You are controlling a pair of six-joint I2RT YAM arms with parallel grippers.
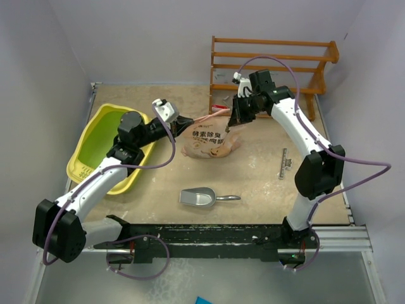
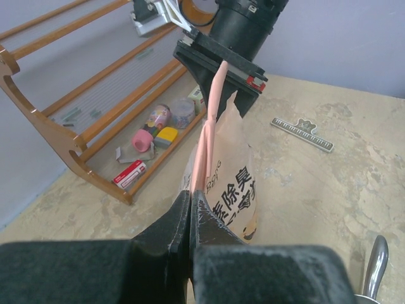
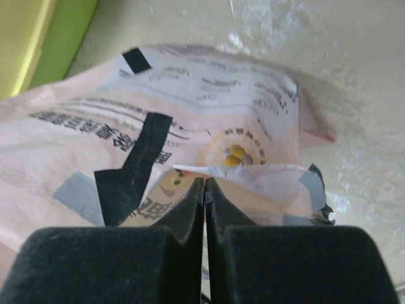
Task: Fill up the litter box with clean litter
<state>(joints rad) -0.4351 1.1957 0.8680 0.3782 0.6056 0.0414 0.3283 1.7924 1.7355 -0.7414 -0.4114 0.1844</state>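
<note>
Here, left fingers (image 2: 166, 240) pinch bag (image 2: 229, 180) (black print: 除臭).

Smooth, glossy yellow plastic tub (image 1: 79, 152) with a greenish inside. Peach-pink bag (image 1: 212, 142) of thin, crinkled film with a slight sheen, patched with matt black tape (image 3: 136, 164). Dull, brushed silver metal scoop (image 1: 197, 197). Small metal ruler (image 1: 285, 163). Smooth, varnished orange-brown wooden rack (image 1: 272, 43). Rough, mottled beige table (image 1: 266, 190), matt and dusted white.
</note>
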